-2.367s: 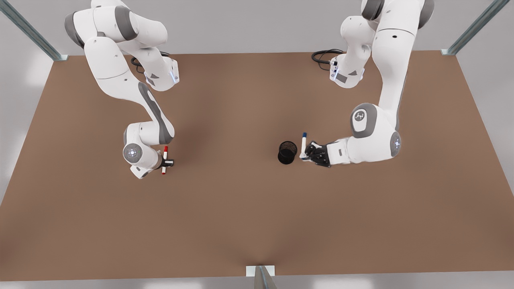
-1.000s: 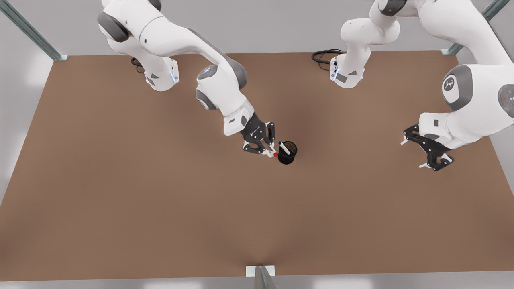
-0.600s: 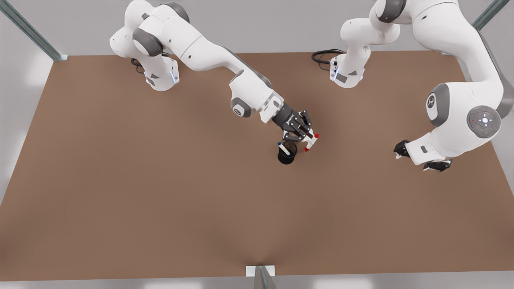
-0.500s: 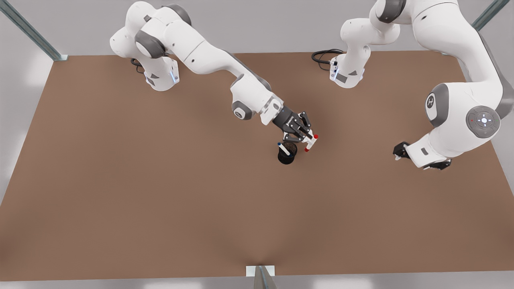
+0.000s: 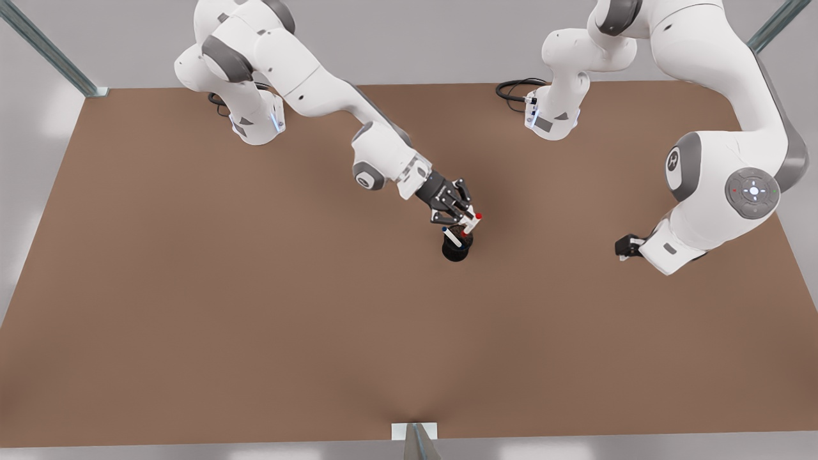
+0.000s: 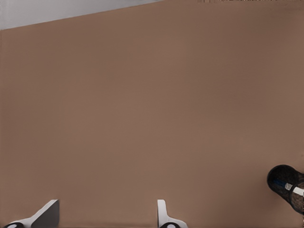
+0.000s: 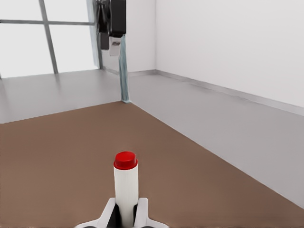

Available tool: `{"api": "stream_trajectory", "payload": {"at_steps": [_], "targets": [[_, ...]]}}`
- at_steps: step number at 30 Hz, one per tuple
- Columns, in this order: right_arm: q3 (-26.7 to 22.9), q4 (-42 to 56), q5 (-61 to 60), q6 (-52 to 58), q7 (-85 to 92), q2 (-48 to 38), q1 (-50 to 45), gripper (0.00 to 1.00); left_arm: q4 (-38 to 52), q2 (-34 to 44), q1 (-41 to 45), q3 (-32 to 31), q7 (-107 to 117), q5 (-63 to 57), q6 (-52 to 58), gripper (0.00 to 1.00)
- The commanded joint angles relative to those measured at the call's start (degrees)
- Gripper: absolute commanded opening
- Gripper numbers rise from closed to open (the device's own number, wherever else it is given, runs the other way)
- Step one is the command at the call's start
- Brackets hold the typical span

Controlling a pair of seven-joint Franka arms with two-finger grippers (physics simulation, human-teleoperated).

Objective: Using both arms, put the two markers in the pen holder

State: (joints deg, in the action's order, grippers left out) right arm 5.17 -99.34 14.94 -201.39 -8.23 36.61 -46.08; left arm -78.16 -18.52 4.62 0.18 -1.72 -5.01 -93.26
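Lowering the red-capped marker [image 5: 471,223] into the pen holder [image 5: 456,252] is judged to be the step in hand. The marker is pinched near its lower part by the right claw [image 5: 461,219], which is seen at the centre of the table [image 5: 192,287] in the front view, directly over the cup. The marker is held tilted, its red cap raised toward the front view's right and its lower end at the cup's mouth; whether that end has passed the rim cannot be told. The blue-capped marker [image 5: 452,238] is already lodged in the holder, leaning against the rim toward the front view's left.

The left claw [image 6: 107,216] is spread and holds nothing; it is parked well apart from the cup at the front view's right, where that arm waits.

For the next move, the red marker's lower end must be kept inside the rim and clear of the blue marker, the barrel brought more upright, and the fingers parted only once the tip is well within the mesh wall.

Compared with half a second ago, the right claw has been drawn back toward the front view's left, so that the red marker, then beside the cup, now lies over its opening. The left arm has also shifted slightly.
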Motion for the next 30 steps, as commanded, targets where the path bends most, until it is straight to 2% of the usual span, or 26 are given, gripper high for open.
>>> {"api": "stream_trajectory", "payload": {"at_steps": [1, 6, 7, 8, 10, 11, 12, 13, 14, 15, 17, 18, 19, 20, 21, 22, 23, 30], "targets": [[0.0, -0.4, -0.1, -0.1, 1.1, 1.1, -1.1, 0.21, 0.0, 0.1, 0.1, 0.0, 13.5, 0.0, 0.0, 1.0], [-0.2, -1.6, -0.1, -0.1, 1.0, 4.5, -1.9, 0.26, 0.0, -0.6, 0.0, 0.0, 13.5, 0.0, -0.5, 1.0], [-0.3, -3.5, -0.3, -0.1, 1.0, 4.4, -2.1, 0.47, 0.0, -0.7, 0.0, 0.0, 13.5, 0.0, -0.7, 1.0], [-0.3, -4.0, -0.7, -0.1, 1.0, 4.4, -2.2, 1.0, 0.0, -0.8, 0.0, 0.0, 13.5, 0.0, -0.7, 1.0], [-0.3, -3.9, -0.7, -0.1, 1.3, 2.9, -1.8, 1.0, 0.0, -0.9, 0.0, 0.0, 13.5, 0.0, -0.7, 1.0], [-0.4, -5.2, -0.6, 0.8, 1.3, -0.3, -1.0, 1.0, 0.0, -1.0, 0.0, 0.0, 13.5, 0.0, -0.7, 1.0], [-0.2, -8.2, -0.5, 8.5, 0.7, -7.6, 2.2, 1.0, 0.0, -1.0, 0.0, 0.0, 13.5, 0.0, -0.7, 1.0], [0.3, -9.4, -0.5, 21.2, -1.9, -15.2, 5.7, 1.0, 0.0, -1.0, 0.0, 0.0, 13.5, 0.0, -0.7, 1.0], [0.2, -8.5, -0.6, 41.6, -12.0, -23.1, 9.5, 1.0, 0.0, -1.0, 0.0, 0.0, 13.5, 0.0, -0.7, 1.0], [-0.1, -6.6, -0.5, 53.7, -15.1, -26.4, 15.0, 1.0, 0.0, -0.9, 0.0, 0.0, 13.4, 0.0, -0.7, 1.0], [0.6, -1.1, -3.4, 78.0, -13.0, -29.5, 26.5, 0.96, 0.0, -1.0, 0.5, 0.0, 13.2, 0.3, -0.5, 1.0], [-4.3, 3.4, -12.3, 91.0, -4.0, -31.3, 29.0, 1.0, 0.0, -1.3, 0.5, 0.0, 12.9, 0.0, -0.4, 1.0], [-7.8, 6.3, -12.8, 100.9, -0.1, -30.9, 30.6, 1.0, 0.0, -1.5, 0.5, -0.1, 12.8, -0.1, -0.4, 1.0], [-8.1, 7.2, -14.9, 106.5, 3.7, -30.4, 35.8, 1.0, 0.1, -1.5, 0.4, -0.1, 12.8, -0.1, -0.3, 1.0], [-8.0, 7.7, -14.6, 109.4, 3.7, -29.7, 36.4, 1.0, 0.1, -1.7, 0.4, -0.1, 12.6, -0.1, -0.5, 1.0], [-7.6, 14.7, -14.1, 112.4, 3.9, -24.3, 38.0, 1.0, 0.2, -2.1, 0.5, -0.1, 11.6, -0.1, -0.7, 1.0], [-7.7, 15.8, -14.4, 113.8, 5.4, -23.5, 38.7, 1.0, 0.7, -2.7, 1.0, -0.2, 11.7, -0.3, -0.7, 1.0], [-7.9, 15.2, -14.9, 112.1, 8.6, -23.6, 39.7, 1.0, 0.8, -2.6, 1.1, 0.0, 11.6, -0.3, -0.4, 1.0]]}}
